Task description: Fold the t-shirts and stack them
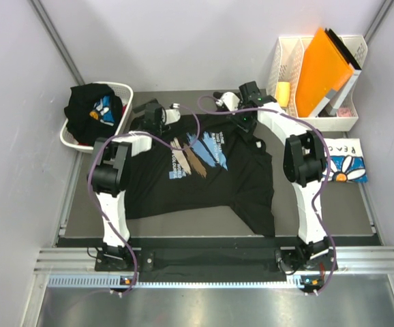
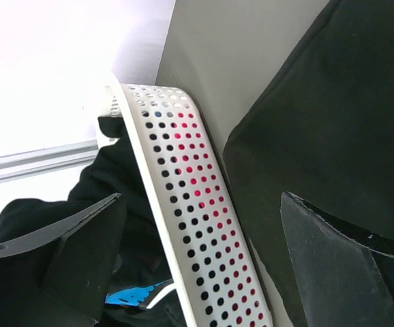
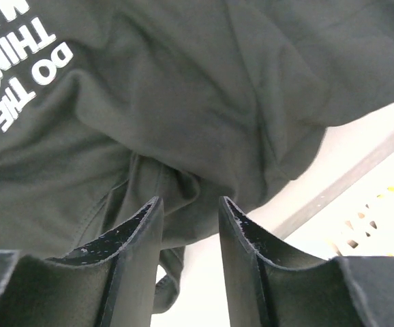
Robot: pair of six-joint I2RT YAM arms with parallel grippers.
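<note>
Top view: a black t-shirt point(image 1: 197, 170) lies spread print-up on the grey tabletop point(image 1: 81, 214) between the two arms, its collar toward the right. The chest print shows blue, white and tan brush strokes with small white lettering too fine to read from above. In the right wrist view the same lettering point(image 3: 30, 75) reads "DO THE THING", and a further line beginning "MA" is cut off by the picture edge.

The right hand point(image 1: 248, 121) is over the shirt's far right shoulder. Its jaws are narrowed, with a ridge of black fabric at the tips, and whether it is pinched cannot be told.

The left hand point(image 1: 154, 114) is spread wide and grasps nothing. It hangs at the far left between the shirt's bottom hem and the white laundry basket point(image 1: 123, 88), whose perforated rim passes beneath it.

More black tees point(image 1: 88, 105) are bunched in the basket. A folded white tee point(image 1: 347, 163) with a blue daisy print lies at the right tabletop edge, lettered "PEAC…". Behind it a white file rack point(image 1: 285, 58) holds an orange folder point(image 1: 323, 68).
</note>
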